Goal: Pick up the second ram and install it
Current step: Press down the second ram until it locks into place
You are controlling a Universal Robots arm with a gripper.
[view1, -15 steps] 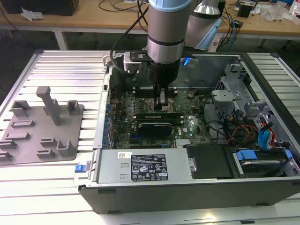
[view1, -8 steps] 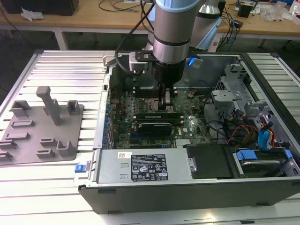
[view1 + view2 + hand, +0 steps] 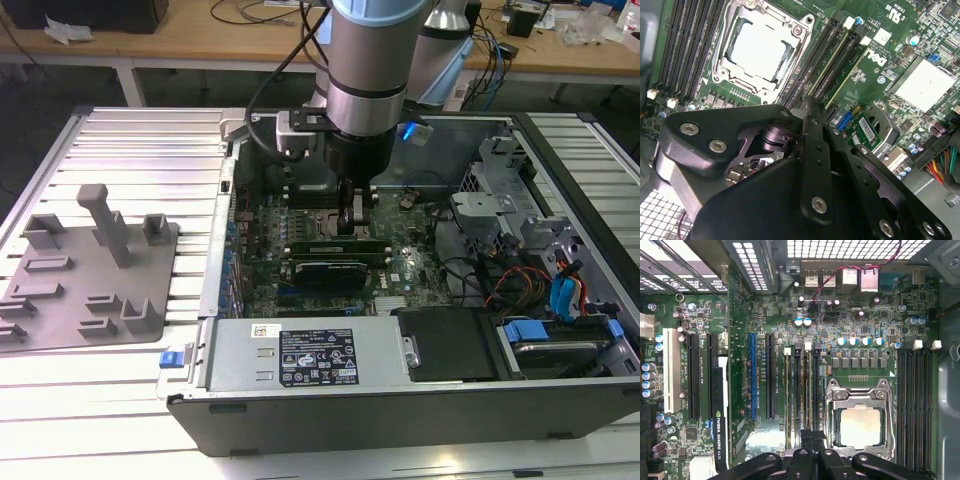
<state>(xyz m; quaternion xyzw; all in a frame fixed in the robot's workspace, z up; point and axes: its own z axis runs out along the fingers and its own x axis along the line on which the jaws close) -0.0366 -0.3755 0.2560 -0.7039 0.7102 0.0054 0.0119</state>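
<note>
second ram [image 3: 832, 70] seated lengthwise along slot

We are looking at an electronics lab or hardware test bench. An open desktop computer case [image 3: 420, 300] lies on its side on a ribbed metal worktable [image 3: 130, 150], its green motherboard [image 3: 805, 340] bared, with the processor socket [image 3: 857, 425] and the memory slots in plain sight. A grey holder plate [image 3: 85, 275] sits beside it. Behind stand wooden benches [image 3: 200, 40] (strewn with cables and small devices).
</note>
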